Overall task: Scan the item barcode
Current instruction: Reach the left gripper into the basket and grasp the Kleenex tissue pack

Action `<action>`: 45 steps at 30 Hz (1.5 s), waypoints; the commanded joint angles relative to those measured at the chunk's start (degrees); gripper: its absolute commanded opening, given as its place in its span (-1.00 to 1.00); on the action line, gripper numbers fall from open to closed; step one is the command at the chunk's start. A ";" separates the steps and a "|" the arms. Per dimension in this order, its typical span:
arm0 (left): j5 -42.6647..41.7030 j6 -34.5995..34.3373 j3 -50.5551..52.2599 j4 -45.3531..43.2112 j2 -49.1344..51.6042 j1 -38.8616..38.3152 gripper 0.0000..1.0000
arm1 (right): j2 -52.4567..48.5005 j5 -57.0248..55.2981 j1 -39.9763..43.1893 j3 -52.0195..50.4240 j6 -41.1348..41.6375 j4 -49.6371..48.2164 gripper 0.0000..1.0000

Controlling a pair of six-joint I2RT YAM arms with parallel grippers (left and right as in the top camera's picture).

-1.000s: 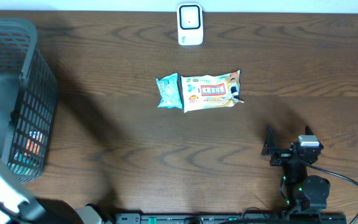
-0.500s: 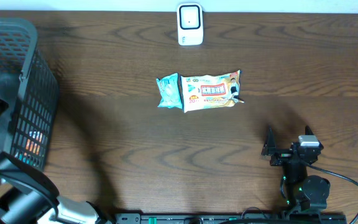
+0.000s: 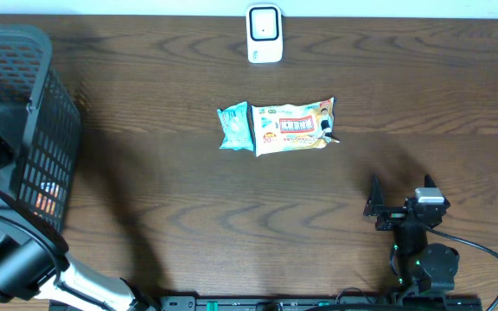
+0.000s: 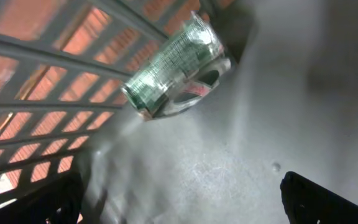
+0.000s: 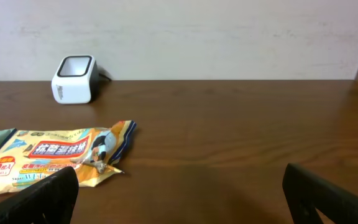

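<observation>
Dark wood table (image 3: 145,130), white scanner (image 3: 264,34), pale wall (image 5: 229,37)

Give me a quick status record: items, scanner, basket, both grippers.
scanner: white, upright, far edge of table
wipes pack: flat, mid-table, in front of scanner
teal packet: against the pack's basket-side end
basket: dark mesh, left end of table
green cylindrical item: on its side on the basket floor, by the mesh wall
left gripper: open, empty, inside the basket
right gripper: open, empty, near edge, facing the far edge, right of the wipes pack
</observation>
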State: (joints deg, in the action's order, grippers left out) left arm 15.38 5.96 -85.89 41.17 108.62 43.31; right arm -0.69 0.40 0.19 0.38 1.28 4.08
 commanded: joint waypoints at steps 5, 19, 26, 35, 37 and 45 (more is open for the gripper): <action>0.13 -0.48 0.26 5.40 0.20 -1.86 0.99 | 0.31 -0.07 -0.39 -0.09 0.37 0.28 0.99; -0.11 -23.52 -0.66 18.38 -0.61 -1.92 0.96 | 0.31 -0.07 -0.39 -0.09 0.37 0.28 0.98; -12.00 -24.41 -0.66 20.31 -0.61 -1.92 0.95 | 0.31 -0.07 -0.39 -0.09 0.39 0.28 0.99; -7.98 -36.74 -0.59 24.20 -0.61 -0.17 0.96 | 0.31 -0.07 -0.39 -0.09 0.39 0.28 0.98; -6.88 -36.72 -0.59 24.87 -0.61 0.26 0.96 | 0.31 -0.07 -0.39 -0.09 0.37 0.28 0.98; -2.08 -36.72 1.79 26.51 -0.59 0.76 0.90 | 0.31 -0.07 -0.39 -0.09 0.37 0.28 0.98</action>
State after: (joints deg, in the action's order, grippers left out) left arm 10.98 -29.91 -85.62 67.22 108.97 43.83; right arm -0.69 0.40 0.19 0.38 1.28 4.08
